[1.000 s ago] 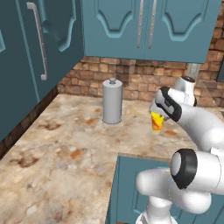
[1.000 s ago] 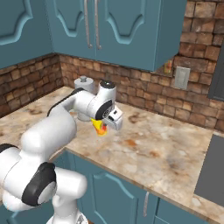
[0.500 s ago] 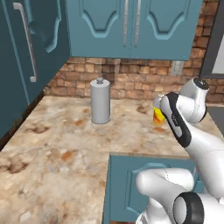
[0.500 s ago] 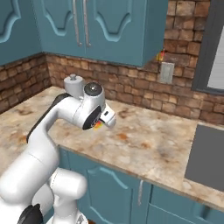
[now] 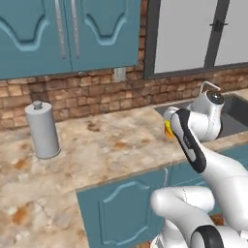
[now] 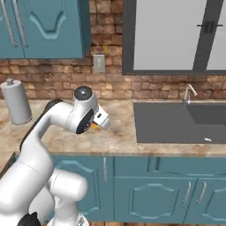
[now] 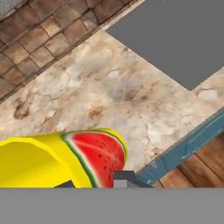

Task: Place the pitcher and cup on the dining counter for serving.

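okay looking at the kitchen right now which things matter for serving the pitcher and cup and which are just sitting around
For the job:
- cup, yellow with a watermelon picture, held in the pincer

Just there:
- grey paper towel roll on the counter
- sink
- faucet
- wall outlet

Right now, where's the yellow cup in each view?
Left base view: cup right of centre, a yellow sliver beside the wrist.
Right base view: small yellow patch under the hand, left of centre.
Hand view: bottom left, watermelon mark facing out.
Shared landmark: sink.
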Controlling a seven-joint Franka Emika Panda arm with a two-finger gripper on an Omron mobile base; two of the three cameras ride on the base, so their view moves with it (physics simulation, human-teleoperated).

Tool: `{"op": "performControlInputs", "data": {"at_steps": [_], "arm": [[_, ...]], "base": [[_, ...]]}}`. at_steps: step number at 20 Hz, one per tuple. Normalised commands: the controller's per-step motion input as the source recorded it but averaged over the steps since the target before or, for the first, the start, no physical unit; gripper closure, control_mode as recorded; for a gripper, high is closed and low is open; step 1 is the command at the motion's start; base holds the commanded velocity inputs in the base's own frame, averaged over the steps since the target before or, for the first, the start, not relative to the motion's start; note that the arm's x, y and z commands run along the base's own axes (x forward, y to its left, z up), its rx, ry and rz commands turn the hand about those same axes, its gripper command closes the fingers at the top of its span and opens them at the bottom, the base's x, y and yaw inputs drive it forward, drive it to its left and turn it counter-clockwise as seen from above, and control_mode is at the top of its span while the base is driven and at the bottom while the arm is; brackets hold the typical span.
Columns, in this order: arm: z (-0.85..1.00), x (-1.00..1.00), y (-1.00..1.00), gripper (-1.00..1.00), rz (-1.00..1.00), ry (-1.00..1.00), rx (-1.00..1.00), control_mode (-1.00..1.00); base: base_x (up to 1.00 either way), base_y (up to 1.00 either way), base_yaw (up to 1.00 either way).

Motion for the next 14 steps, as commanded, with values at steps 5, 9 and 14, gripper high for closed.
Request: {"op": "performControlInputs", "data": {"at_steps": [5,9,14], "arm": [[0.0,0.0,0.0,1.0,0.0,0.0,0.0,1.0],[0.0,0.0,0.0,1.0,0.0,0.0,0.0,1.0],[0.0,0.0,0.0,1.0,0.0,0.0,0.0,1.0]], "base": [[0.0,-0.55,-0.75],[0.0,-0.75,-0.74],[0.0,-0.75,-0.75]]}}
